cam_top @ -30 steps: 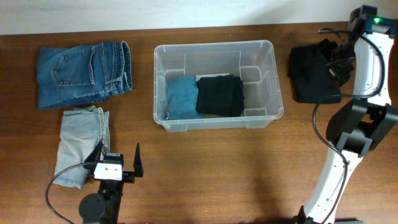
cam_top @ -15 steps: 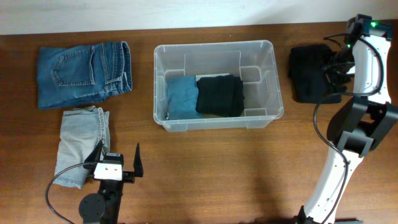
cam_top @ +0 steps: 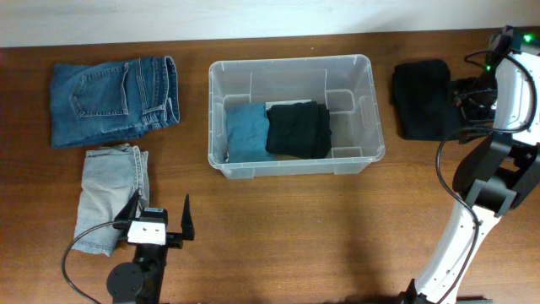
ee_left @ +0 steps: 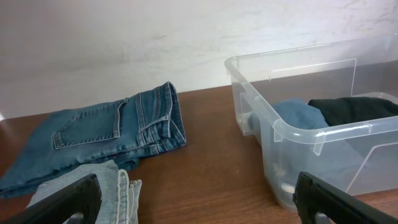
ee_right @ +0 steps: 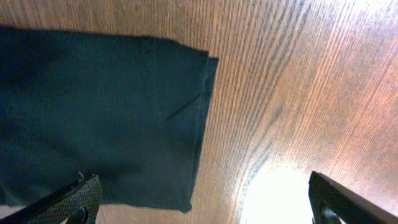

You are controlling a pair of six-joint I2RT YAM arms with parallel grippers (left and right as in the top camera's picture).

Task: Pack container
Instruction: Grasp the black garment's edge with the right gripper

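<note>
Right gripper (ee_right: pixel 205 200) gapes; container (cam_top: pixel 291 59): two garments (cam_top: pixel 247 131) (cam_top: pixel 298 128).

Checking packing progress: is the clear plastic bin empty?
Partly filled: clear plastic bin holds a folded teal garment beside a folded black garment.

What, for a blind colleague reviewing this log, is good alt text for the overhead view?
A clear container on a wooden table holds a blue garment and a black garment side by side. Dark jeans and pale jeans lie left of it, a black cloth right of it. The left gripper and right gripper are open, holding nothing.
</note>
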